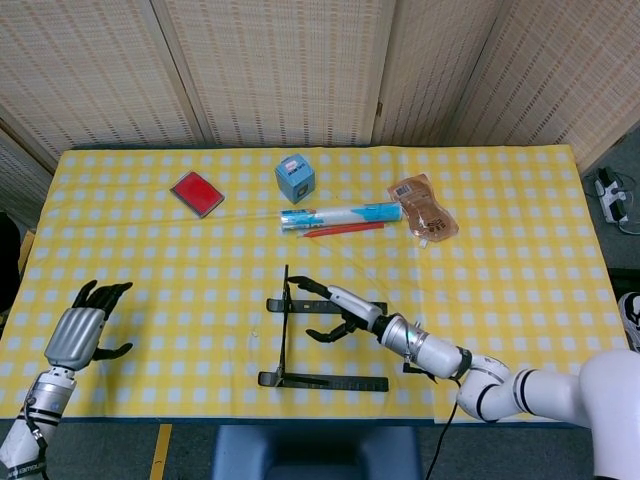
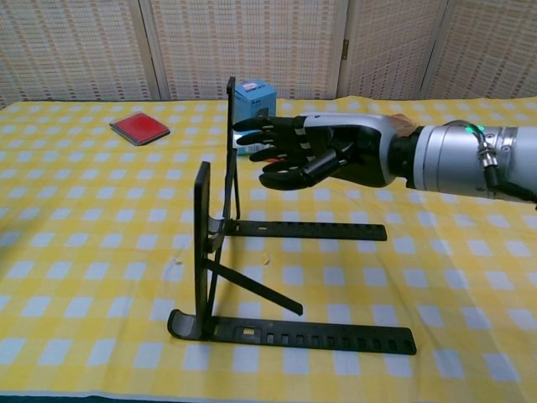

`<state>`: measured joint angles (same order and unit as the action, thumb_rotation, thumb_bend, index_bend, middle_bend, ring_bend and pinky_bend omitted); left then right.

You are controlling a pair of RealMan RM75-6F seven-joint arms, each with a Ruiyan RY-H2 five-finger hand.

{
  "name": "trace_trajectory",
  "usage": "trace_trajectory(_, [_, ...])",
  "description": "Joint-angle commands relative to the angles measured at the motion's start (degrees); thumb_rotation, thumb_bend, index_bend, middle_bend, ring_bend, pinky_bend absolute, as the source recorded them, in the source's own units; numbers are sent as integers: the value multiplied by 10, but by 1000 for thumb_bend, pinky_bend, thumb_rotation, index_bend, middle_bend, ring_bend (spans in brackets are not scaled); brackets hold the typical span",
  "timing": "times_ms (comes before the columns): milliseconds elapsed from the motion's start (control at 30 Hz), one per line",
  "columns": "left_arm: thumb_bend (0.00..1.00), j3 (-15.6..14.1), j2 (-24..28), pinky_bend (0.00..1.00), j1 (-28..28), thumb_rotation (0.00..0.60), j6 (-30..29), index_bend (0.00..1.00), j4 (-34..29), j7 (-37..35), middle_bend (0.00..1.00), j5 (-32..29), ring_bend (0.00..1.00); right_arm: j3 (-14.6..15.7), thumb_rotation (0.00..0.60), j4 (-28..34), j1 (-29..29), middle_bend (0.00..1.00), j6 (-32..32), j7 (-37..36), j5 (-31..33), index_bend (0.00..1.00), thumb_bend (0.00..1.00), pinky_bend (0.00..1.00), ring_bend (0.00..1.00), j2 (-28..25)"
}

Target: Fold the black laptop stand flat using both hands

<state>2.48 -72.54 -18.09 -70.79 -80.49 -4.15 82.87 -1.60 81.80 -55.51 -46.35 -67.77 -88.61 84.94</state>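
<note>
The black laptop stand stands near the table's front edge, its two base rails flat on the yellow checked cloth. Its two support arms now stand almost upright, with thin struts slanting down to the rails. My right hand reaches in from the right with fingers spread. In the chest view the right hand has its fingertips against the top of the far upright arm and holds nothing. My left hand hovers at the table's front left, fingers apart, well away from the stand.
Behind the stand lie a blue-and-white tube and a red pen. A blue box, a red wallet and an orange pouch sit further back. The table's front edge runs just below the near rail.
</note>
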Motion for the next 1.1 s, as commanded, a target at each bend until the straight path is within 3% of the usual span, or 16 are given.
trace_trajectory(33, [193,0,-1,68,0,600,0,142,2,-1,188,0,177,-8,600,1,-8,0,10,9,3,0,430,0,0,7])
trace_trajectory(767, [193,0,-5,68,4,600,0,142,13,-8,189,-5,178,-53,600,-11,-50,0,67,60,30,0,430,0,0,53])
trace_trajectory(1100, [193,-3,-7,68,4,600,-1,141,13,-10,189,1,179,-30,600,-3,-31,0,45,54,7,0,430,0,0,38])
